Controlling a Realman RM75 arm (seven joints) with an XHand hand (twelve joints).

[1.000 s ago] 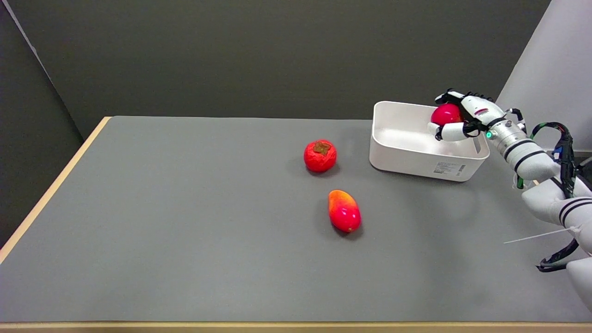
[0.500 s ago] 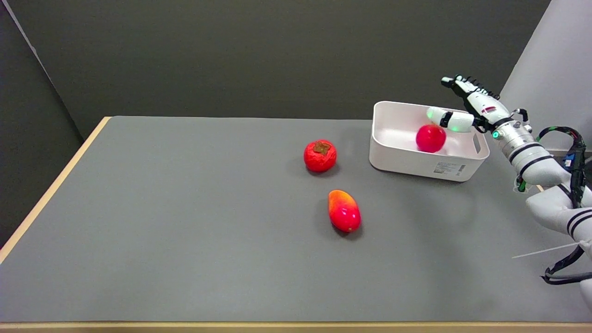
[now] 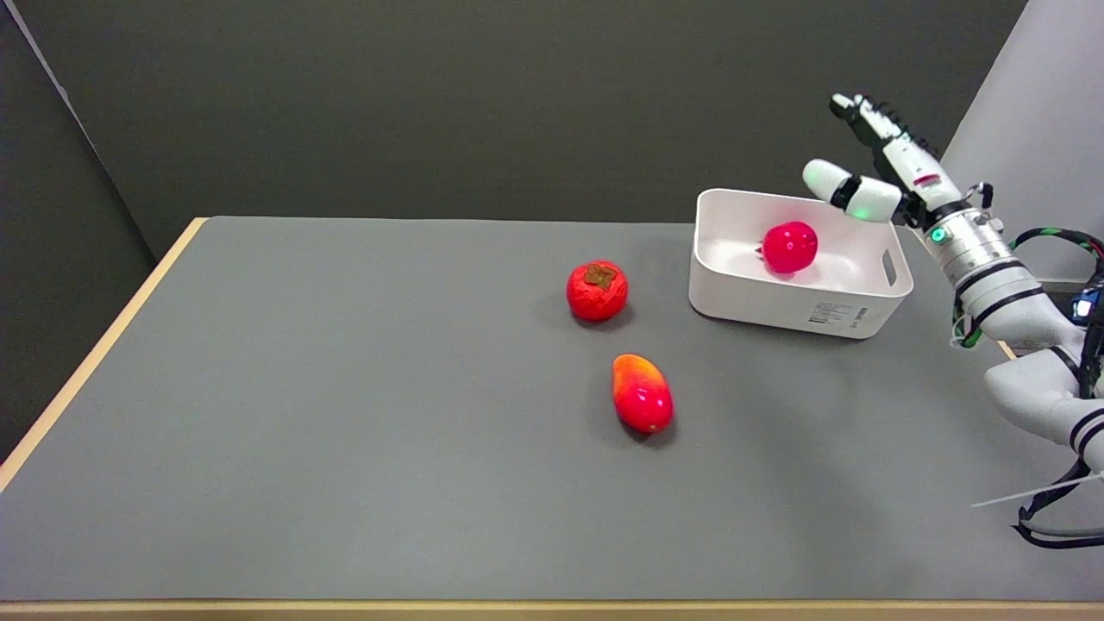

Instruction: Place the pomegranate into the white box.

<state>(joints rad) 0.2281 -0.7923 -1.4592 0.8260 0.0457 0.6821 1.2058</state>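
Observation:
The red pomegranate (image 3: 788, 247) lies inside the white box (image 3: 776, 302) at the table's far right, near the box's middle. My right hand (image 3: 880, 168) hangs in the air above the box's far right corner. Its fingers are spread and point up and away, and it holds nothing. It is well apart from the pomegranate.
A red persimmon with a brown calyx (image 3: 597, 290) sits left of the box. A red-orange mango (image 3: 642, 393) lies nearer the front, in the middle of the grey table (image 3: 345, 431). A pale wall panel stands behind my arm at the right.
The hand let go of the pomegranate, spread its fingers and rose up and to the right. The pomegranate dropped into the box and rolled a little to the left.

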